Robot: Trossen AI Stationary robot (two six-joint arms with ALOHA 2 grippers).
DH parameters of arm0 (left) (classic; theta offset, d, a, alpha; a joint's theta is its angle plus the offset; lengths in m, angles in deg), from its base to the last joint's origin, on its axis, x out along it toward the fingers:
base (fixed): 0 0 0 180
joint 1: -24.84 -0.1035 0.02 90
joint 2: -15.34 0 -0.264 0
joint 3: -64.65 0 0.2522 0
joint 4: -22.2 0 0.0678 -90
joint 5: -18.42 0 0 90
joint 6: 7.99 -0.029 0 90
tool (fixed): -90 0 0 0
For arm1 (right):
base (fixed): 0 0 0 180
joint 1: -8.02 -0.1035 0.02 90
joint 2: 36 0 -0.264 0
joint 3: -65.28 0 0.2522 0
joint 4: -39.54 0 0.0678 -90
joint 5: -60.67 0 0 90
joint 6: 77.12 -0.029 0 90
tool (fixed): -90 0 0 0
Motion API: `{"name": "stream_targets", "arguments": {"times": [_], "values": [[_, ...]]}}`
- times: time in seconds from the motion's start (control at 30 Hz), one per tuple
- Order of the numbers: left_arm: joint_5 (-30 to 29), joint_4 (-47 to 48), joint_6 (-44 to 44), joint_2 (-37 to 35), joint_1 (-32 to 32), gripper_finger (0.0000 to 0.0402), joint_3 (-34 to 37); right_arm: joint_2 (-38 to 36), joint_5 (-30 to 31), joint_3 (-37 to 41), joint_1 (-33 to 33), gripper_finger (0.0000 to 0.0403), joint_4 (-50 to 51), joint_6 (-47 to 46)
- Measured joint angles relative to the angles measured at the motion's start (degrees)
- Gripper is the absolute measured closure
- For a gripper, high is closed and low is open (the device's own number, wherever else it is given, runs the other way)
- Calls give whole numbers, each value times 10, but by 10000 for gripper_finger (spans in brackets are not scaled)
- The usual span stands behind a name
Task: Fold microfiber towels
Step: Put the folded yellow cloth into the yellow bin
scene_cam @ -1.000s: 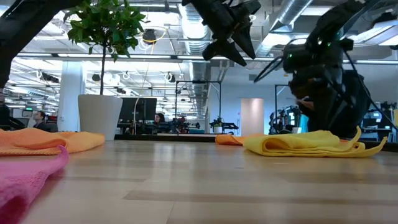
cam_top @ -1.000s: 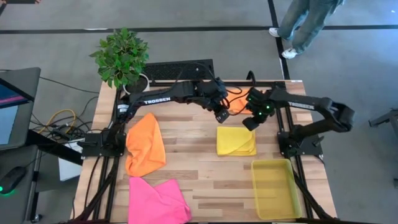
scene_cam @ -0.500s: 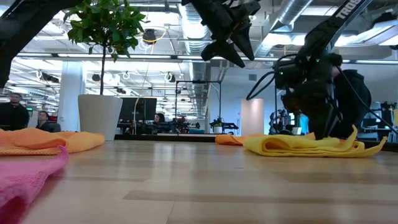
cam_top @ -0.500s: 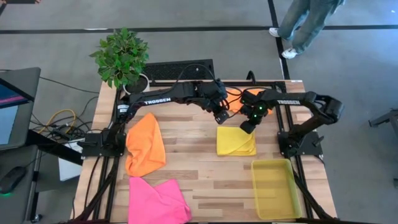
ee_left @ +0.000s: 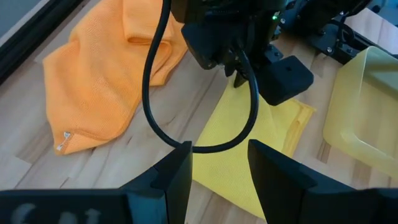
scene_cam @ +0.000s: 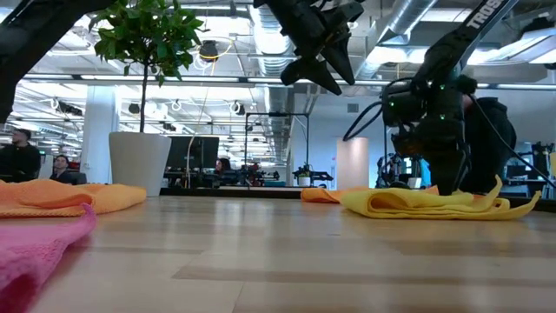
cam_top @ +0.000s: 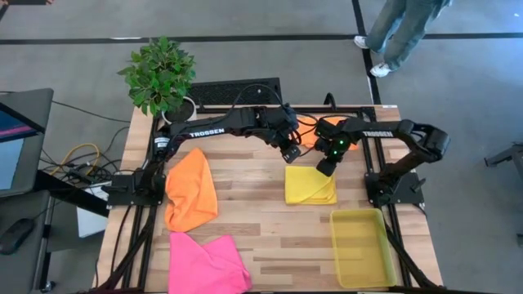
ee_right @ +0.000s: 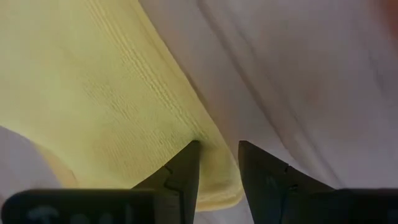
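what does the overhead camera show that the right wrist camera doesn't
Only the high view shows the left gripper, the two orange towels, the pink towel, the yellow bin and a potted plant. Only the right wrist view shows the right gripper up close, open at the towel's edge. Both show the yellow towel.

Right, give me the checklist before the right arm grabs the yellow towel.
1. Right gripper at the yellow towel edge: ok, down at its far edge.
2. Its fingers open: ok, a narrow gap.
3. Towel between them: not ok, edge lies just ahead.
4. Left gripper out of the way: ok, raised and open beside it.
5. Bin apart from the towel: ok.
6. Orange towel behind, not overlapping: ok.
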Motion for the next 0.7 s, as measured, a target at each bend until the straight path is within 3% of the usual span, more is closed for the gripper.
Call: {"name": "stream_targets", "arguments": {"times": [0.2,0.4,0.6,0.7], "values": [[0,5,0,0,2,254,0,26,-31,0,-2,269,22,14],[0,8,1,0,2,254,0,44,-24,-4,-19,278,32,12],[0,9,2,0,2,254,0,29,-30,3,-24,378,44,-16],[0,15,2,0,3,254,0,5,-35,0,-24,388,47,-35]]}}
